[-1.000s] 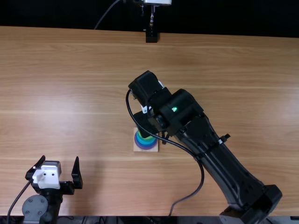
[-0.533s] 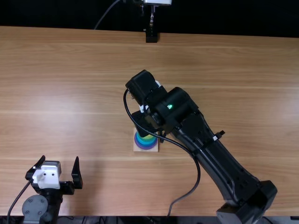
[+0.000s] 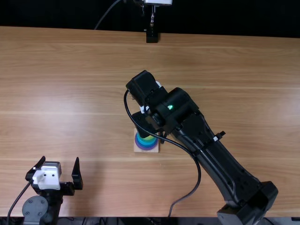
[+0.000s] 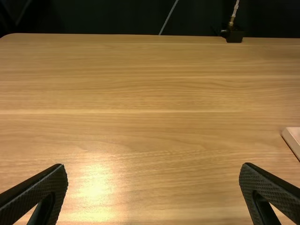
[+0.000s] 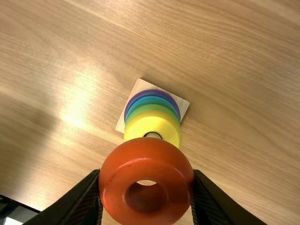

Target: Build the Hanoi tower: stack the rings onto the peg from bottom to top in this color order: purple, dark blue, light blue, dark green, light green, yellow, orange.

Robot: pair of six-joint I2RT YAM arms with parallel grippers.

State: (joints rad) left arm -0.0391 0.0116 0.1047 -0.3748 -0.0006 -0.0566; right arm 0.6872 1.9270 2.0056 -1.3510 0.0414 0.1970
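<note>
We had the L gripper [image 3: 60, 159] over the table's [image 3: 93, 61] near edge, on the L side, well apart from the tower; its two fingers [image 4: 40, 190] were spread wide w/ nothing b/w them. The R arm [image 3: 201, 131] reached up & across toward the tbl's mid, so we saw the R gripper [image 3: 147, 124] right by the tower in the top view.

In the R wrist view we saw that gripper clamped on the orange ring [image 5: 145, 161], a finger on each side. The ring was off the peg [image 5: 153, 136]: we could see the peg's tip in the yellow ring's [image 5: 150, 123] hole, just beside the orange rim.

The wooden base [image 3: 136, 149] lay flat nr the tbl's mid w/ its stack: purple ring [image 5: 154, 91] at btm, then blue & green bands, yellow on top. We couldn't tell the exact no. of blue or green rings, as the edges overlapped.

A dark stand [image 3: 152, 36] stood at the tbl's far edge, approx. mid.
</note>
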